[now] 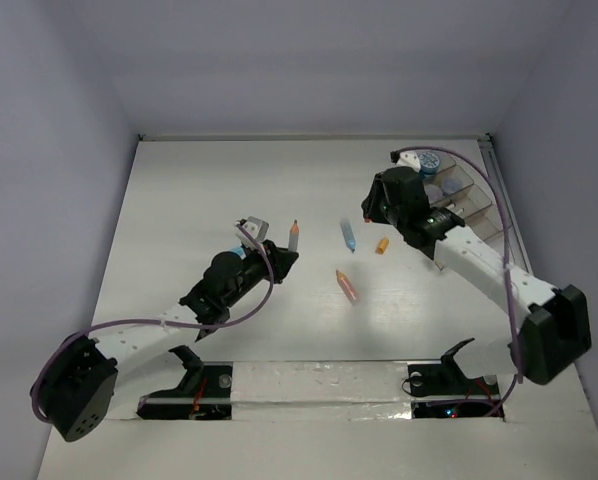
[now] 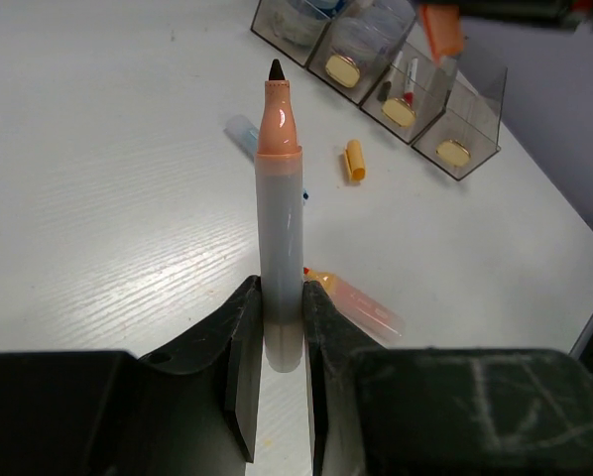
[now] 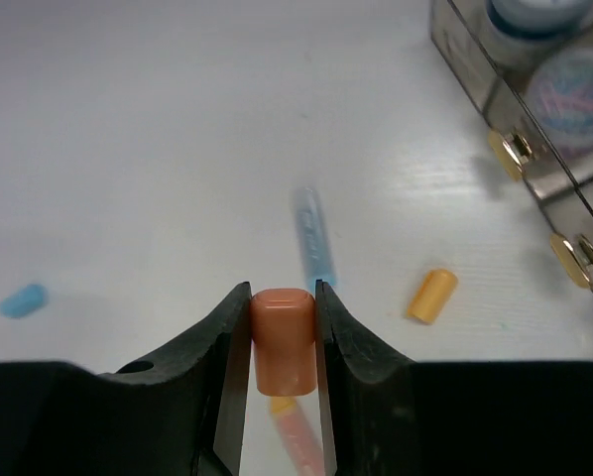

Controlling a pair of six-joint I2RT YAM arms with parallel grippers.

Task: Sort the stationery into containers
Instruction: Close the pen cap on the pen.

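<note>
My left gripper (image 1: 279, 257) is shut on a grey marker (image 2: 280, 218) with a peach collar and a bare black nib, held above the table; it also shows in the top view (image 1: 294, 237). My right gripper (image 3: 282, 295) is shut on a short peach cap (image 3: 282, 339), held above the table left of the smoky organiser tray (image 1: 466, 200). On the table between the arms lie a blue pen (image 1: 348, 235), a short orange marker cap and a pink marker (image 1: 347, 286). Jars with blue patterned lids (image 1: 429, 160) sit in the tray.
A small light-blue piece (image 3: 22, 299) lies on the table off to the left in the right wrist view. The tray's compartments (image 2: 415, 89) stand at the far right by the wall. Purple cables run along both arms.
</note>
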